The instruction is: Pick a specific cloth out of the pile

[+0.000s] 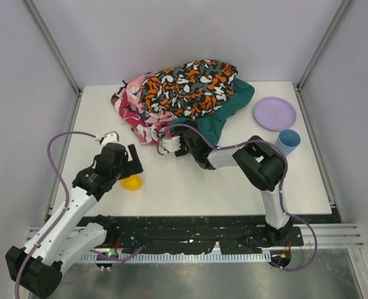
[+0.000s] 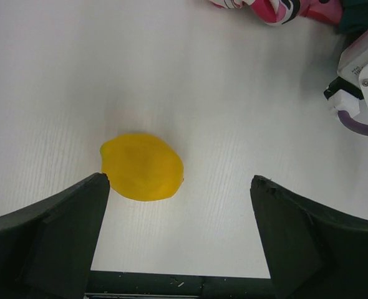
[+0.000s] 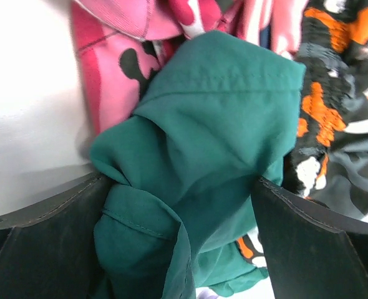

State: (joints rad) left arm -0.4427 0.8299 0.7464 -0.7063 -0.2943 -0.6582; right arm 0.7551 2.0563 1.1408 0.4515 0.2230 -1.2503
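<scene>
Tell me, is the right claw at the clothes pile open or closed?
Open. In its wrist view the right gripper has its fingers wide apart, with the teal cloth bunched between them.

Before you lies a white rectangular tabletop with faint wood grain point(image 1: 190, 187), enclosed by plain pale grey panel walls point(image 1: 184, 31) at back and sides. Slim silver metal struts point(image 1: 54, 47) mark the rear corners. A black mounting plate point(image 1: 190, 232) edges your near side. Lighting is even, shadows soft.

White table point(image 1: 190, 187) — pile point(image 1: 184, 93), purple plate point(image 1: 274, 113), blue cup point(image 1: 288, 141), yellow fruit point(image 1: 131, 182)
</scene>
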